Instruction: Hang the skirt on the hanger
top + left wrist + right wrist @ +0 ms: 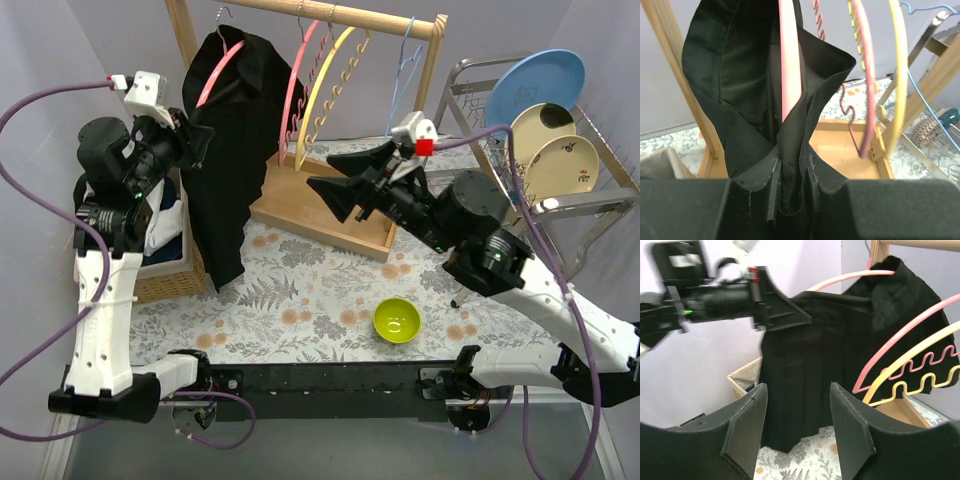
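A black skirt point(232, 150) hangs draped over a pink hanger point(222, 66) at the left end of the wooden rack. My left gripper point(198, 142) is shut on the skirt's waistband; in the left wrist view the black cloth point(790, 165) is pinched between my fingers, with the pink hanger arm point(790, 60) running up inside the skirt. My right gripper point(335, 197) is open and empty, to the right of the skirt and pointing at it. The right wrist view shows the skirt point(840, 355) ahead between my open fingers point(746, 427).
The rack point(345, 15) also holds another pink hanger point(298, 85), a yellow point(330, 75) and a blue hanger point(405, 60). A wicker basket point(165, 265) stands at left. A green bowl point(397, 320) lies on the floral cloth. A dish rack with plates point(550, 120) stands at right.
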